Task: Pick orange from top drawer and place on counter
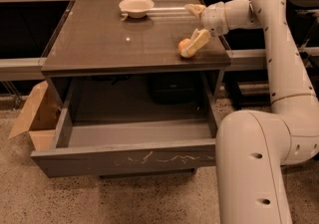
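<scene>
The orange (183,47) rests on the counter (114,44) near its front right edge. My gripper (189,29) hovers just above the counter's right side, open, with its fingers spread wide. The lower finger (198,41) lies against the orange's right side, and the upper finger (193,8) is well clear of it. The top drawer (129,157) is pulled out below the counter and its inside shows a black object at the back.
A white bowl (136,6) stands at the back of the counter. A brown cardboard box (35,116) sits on the floor left of the drawer. My arm's large white links (254,168) fill the right side. Black desks flank the cabinet.
</scene>
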